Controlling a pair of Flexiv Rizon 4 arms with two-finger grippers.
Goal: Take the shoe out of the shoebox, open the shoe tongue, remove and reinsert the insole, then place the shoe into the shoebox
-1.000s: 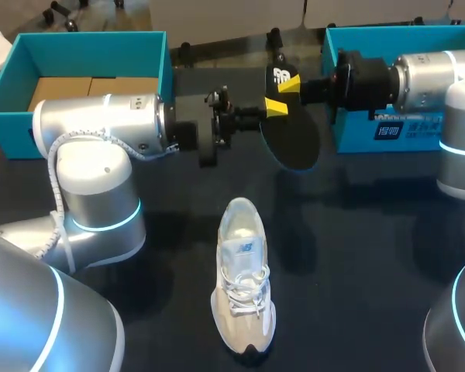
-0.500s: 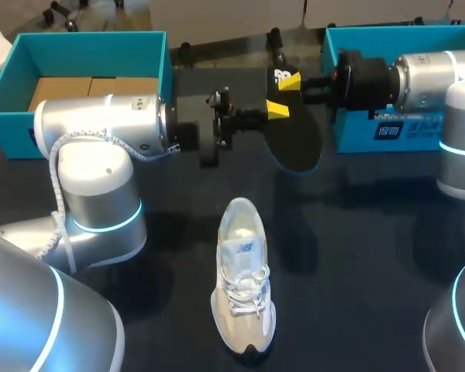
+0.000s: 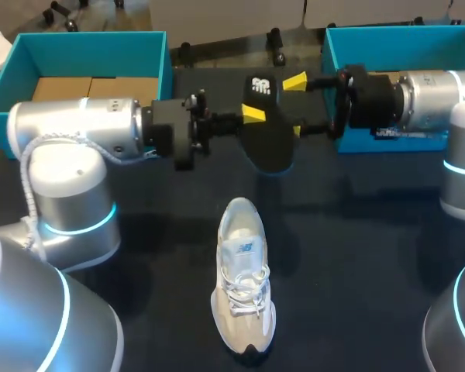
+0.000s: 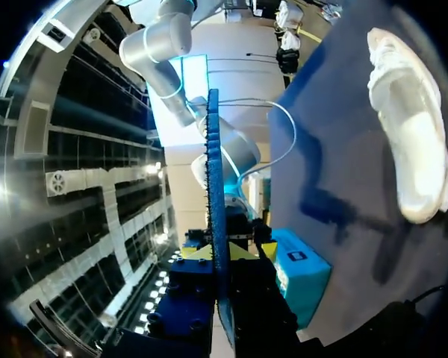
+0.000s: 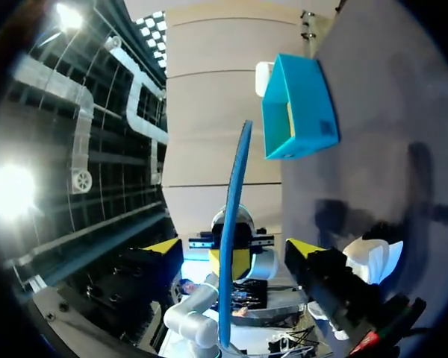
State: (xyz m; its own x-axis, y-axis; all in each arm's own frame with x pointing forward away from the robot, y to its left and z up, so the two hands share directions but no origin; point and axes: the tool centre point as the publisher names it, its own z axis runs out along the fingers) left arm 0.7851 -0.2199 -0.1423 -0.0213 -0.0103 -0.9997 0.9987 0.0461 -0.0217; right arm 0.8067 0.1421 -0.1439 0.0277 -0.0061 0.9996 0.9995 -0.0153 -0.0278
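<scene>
Two grippers are flanking the insole (image 3: 267,138) above the bench (image 3: 356,256): left gripper (image 3: 255,115) is clamping it, right gripper (image 3: 296,106) is gaping around it (handover, I'd guess). Meanwhile the shoe (image 3: 244,283) is lying at six o'clock, awaiting toe-first reinsertion.

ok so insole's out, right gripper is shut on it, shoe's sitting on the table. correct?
Not quite: the left gripper is shut on the insole, as the left wrist view shows; the right gripper is open, fingers clear on either side. The shoe is on the table.
</scene>
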